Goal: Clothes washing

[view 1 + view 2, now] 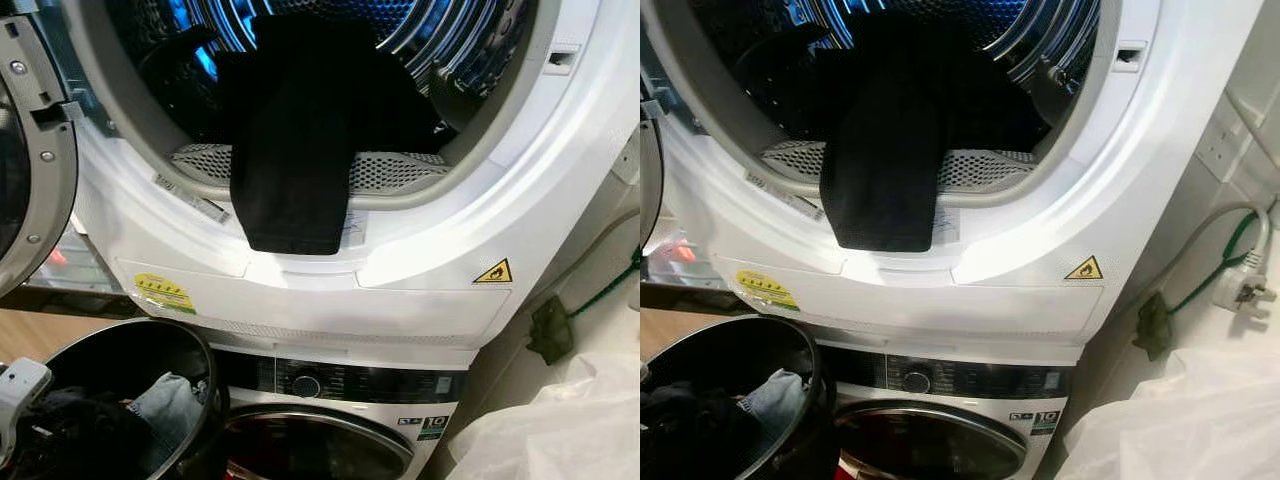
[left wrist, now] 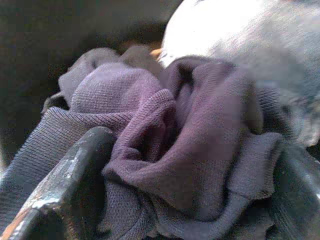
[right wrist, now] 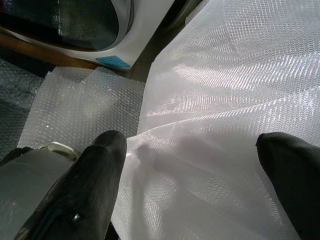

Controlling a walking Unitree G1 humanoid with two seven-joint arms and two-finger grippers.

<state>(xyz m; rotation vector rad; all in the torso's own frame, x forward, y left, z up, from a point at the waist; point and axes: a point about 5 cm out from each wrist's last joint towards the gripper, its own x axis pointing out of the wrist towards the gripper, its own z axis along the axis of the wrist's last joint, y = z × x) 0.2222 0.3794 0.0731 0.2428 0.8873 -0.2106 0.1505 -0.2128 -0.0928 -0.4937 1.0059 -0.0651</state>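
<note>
The stacked dryer [image 1: 420, 290] stands open, its drum [image 1: 430, 40] lit blue. A black garment [image 1: 290, 150] hangs out of the drum over the front rim, down past the lint grille [image 1: 400, 170]. Below on the left is a black laundry basket [image 1: 120, 345] with dark clothes [image 1: 70, 420] and a blue-grey piece [image 1: 165, 405]. My left arm's white wrist [image 1: 15, 395] reaches into it. My left gripper [image 2: 197, 142] is open, pressed into dark purple knit clothes [image 2: 190, 115] that bunch between its fingers [image 2: 65, 190]. My right gripper [image 3: 192, 140] hangs open over white plastic sheeting [image 3: 225, 75].
The dryer door [image 1: 30, 170] stands swung open at the left. Under the dryer is the washer [image 1: 330, 385], door shut. A plug and green cable [image 1: 1240, 290] hang by the wall on the right. Bubble wrap [image 3: 75, 110] lies on the floor by the washer's base.
</note>
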